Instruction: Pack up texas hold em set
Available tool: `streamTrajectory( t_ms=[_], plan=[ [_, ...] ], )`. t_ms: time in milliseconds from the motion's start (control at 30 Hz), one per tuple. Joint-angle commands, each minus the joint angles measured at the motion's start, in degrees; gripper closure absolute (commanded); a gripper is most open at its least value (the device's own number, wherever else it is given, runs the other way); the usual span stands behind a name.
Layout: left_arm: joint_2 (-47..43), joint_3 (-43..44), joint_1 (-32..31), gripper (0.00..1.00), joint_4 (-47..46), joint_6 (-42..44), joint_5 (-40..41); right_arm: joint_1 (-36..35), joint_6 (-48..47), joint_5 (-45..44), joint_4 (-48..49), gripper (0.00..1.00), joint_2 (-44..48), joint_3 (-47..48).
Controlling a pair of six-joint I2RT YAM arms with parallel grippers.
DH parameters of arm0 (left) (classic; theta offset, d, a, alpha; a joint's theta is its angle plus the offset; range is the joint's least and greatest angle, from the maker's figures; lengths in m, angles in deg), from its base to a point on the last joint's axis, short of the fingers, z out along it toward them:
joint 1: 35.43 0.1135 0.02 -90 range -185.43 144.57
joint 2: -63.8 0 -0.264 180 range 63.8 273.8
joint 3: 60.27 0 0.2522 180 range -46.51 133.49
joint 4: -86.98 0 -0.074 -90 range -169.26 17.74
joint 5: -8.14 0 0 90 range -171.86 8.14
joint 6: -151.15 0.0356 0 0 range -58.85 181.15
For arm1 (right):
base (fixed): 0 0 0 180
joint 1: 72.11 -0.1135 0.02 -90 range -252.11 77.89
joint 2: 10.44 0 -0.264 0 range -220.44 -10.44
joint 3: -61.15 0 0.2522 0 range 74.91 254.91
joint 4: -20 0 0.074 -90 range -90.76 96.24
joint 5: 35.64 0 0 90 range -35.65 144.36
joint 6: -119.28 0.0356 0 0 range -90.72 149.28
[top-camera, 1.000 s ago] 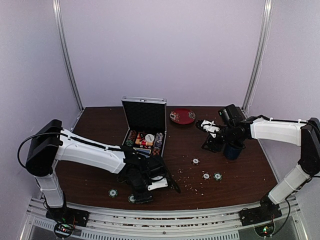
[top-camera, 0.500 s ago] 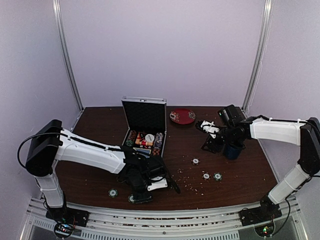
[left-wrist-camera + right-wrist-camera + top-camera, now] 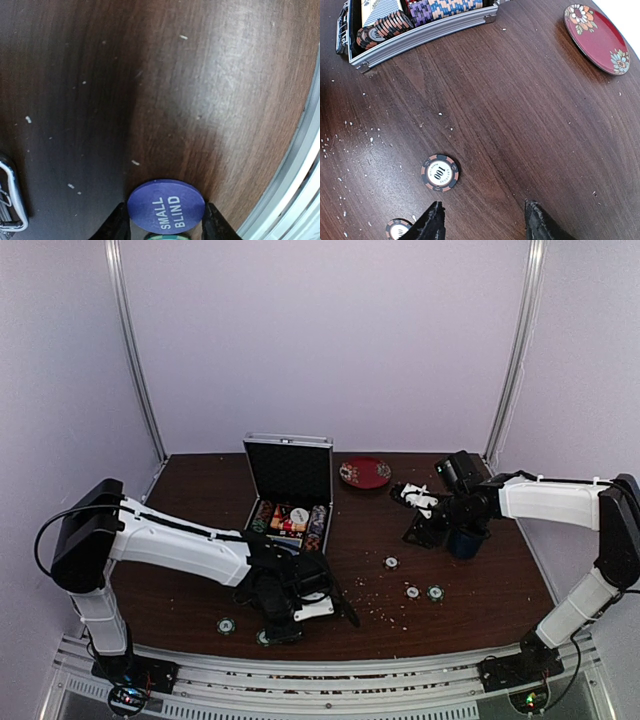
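Note:
The silver case (image 3: 290,490) stands open at the back middle, lid up, with chip rows and cards inside; it also shows in the right wrist view (image 3: 420,31). My left gripper (image 3: 285,625) is low near the front edge, shut on a blue "SMALL BLIND" disc (image 3: 166,205), with a green chip edge (image 3: 165,236) just under it. My right gripper (image 3: 485,220) is open and empty above the table, a "100" chip (image 3: 439,172) just ahead of its left finger. Loose chips lie on the table (image 3: 391,562), (image 3: 412,592), (image 3: 435,592), (image 3: 227,624).
A red round plate (image 3: 364,473) sits at the back right of the case, also in the right wrist view (image 3: 595,37). A dark blue mug (image 3: 465,540) stands under the right arm. White crumbs are scattered mid-table. The metal table rail (image 3: 295,165) runs beside the left gripper.
Almost nothing. The left gripper has shifted very slightly at the front edge, and the right wrist has edged a little to the left.

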Motion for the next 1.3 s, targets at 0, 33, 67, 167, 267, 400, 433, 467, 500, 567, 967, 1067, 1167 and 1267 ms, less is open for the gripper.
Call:
streamTrajectory(
  t_ms=[0,33,67,167,267,400,433,467,500,567,967,1067,1167,1267],
  plan=[
    [-4.54,3.56,0.93,0.58,1.64,-0.81,1.84,0.2,-0.22,0.69,-0.46,0.46,-0.37,0.8],
    [-5.58,4.12,1.34,0.58,1.73,-0.9,2.06,0.18,-0.22,0.7,-0.47,0.46,-0.36,0.78],
    [-6.41,4.63,1.81,0.58,1.78,-0.98,2.53,0.15,-0.22,0.69,-0.47,0.46,-0.39,0.74],
    [-8.13,6.26,4.08,0.58,1.81,-0.68,3.85,0.14,-0.3,0.71,-0.48,0.46,-0.4,0.89],
    [-9.08,8.26,7.6,0.59,0.52,-0.61,6.14,0.12,-0.31,0.69,-0.56,0.46,-0.52,0.96],
    [-8.04,10.89,12.85,0.58,-1.62,-0.37,8.18,0.13,-0.22,0.86,-0.65,0.46,-0.46,0.96],
    [-7.37,11.6,13.77,0.58,-2.03,-0.28,8.57,0.07,-0.24,0.87,-0.65,0.46,-0.36,0.98],
    [-6.52,12.32,14.7,0.58,-2.45,-0.23,8.87,0.12,-0.3,0.91,-0.65,0.46,-0.32,0.97],
    [-5.68,12.96,15.51,0.58,-2.93,-0.11,8.99,0.13,-0.3,0.82,-0.69,0.46,-0.28,0.98],
    [-3.76,13.85,17.03,0.58,-3.75,0.02,8.98,0.12,-0.32,0.75,-0.65,0.46,-0.16,0.94],
    [4.43,15.95,23.15,0.58,-8.04,-1.23,8.14,0.12,-0.45,-0.75,-0.1,0.46,0.75,0.48],
    [5.78,15.94,23.49,0.58,-8.32,-0.96,7.24,0.13,-2.58,0.84,-1.0,0.46,1.82,0.29],
    [6.88,16.05,23.8,0.58,-8.33,-0.85,7.07,-0.29,-2.75,0.96,-1.51,0.41,3.67,-0.02],
    [7.56,16.07,23.98,0.57,-8.66,-0.82,6.73,-0.31,-0.28,1.07,-1.44,0.28,5.61,0.48]
  ],
)
